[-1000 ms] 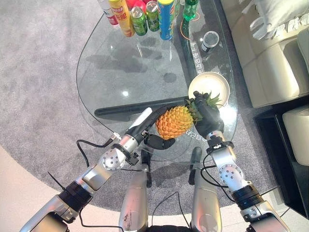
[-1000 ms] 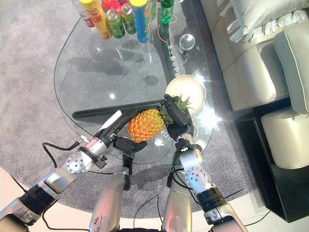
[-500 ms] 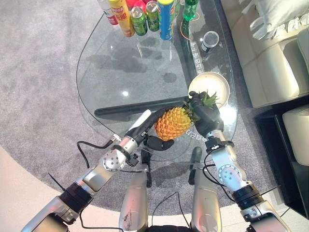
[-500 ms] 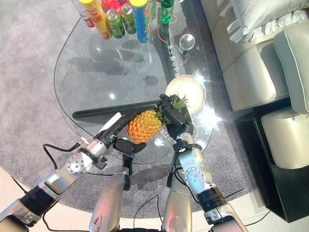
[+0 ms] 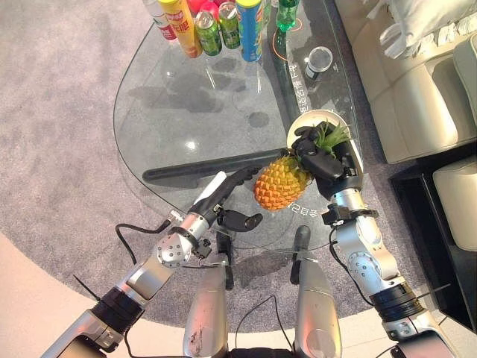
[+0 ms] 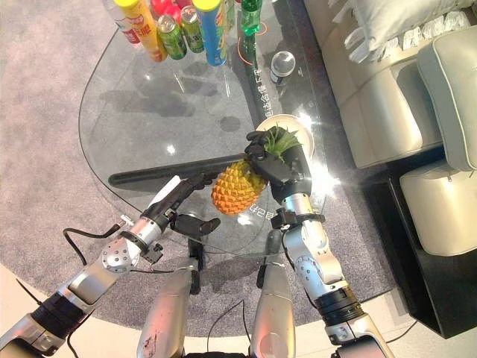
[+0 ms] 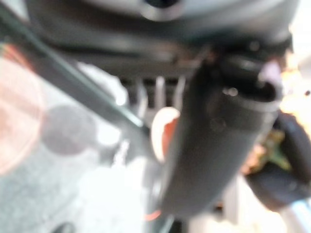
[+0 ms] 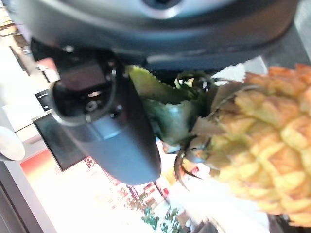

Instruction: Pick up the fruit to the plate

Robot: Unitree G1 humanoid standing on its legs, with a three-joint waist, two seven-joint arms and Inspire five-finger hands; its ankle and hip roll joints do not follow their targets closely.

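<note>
R hand point(image 5: 322, 158) is curled round the leafy crown of the pineapple point(image 5: 280, 182), gripping it at the top of the fruit; in the R wrist view the thumb point(image 8: 104, 131) sits alongside the green leaves point(image 8: 170, 114) w/ the orange body just past them. Pineapple hangs tilted from that grip, crown up toward the hand, body angled down and toward the robot's L, lifted over the glass table point(image 5: 179, 112). Right behind the R hand, on the far side, is the white plate point(image 5: 304, 121), partly covered by hand and leaves; fruit body is beside the plate, not on it. L hand point(image 5: 237, 195) is just beside the pineapple's lower end on the L, not touching it as far as I can tell: fingers stretched out straight, thumb point(image 5: 243, 219) spread apart below them, holding nothing. L wrist view is too blurred to add much, only a dark finger point(image 7: 214, 145) and a bit of orange past it. Further from the hands, at the far end of the table: a row of drink cans point(image 5: 227, 24) and bottles, incl. a yellow tube point(image 5: 182, 26), blue can point(image 5: 249, 28) and green bottle point(image 5: 284, 13); a small round lidded jar point(image 5: 318, 60) stands nearer, well beyond the plate. Cream sofa point(image 5: 417, 82) off to the R of the R hand, grey carpet point(image 5: 52, 134) under the table.
</note>
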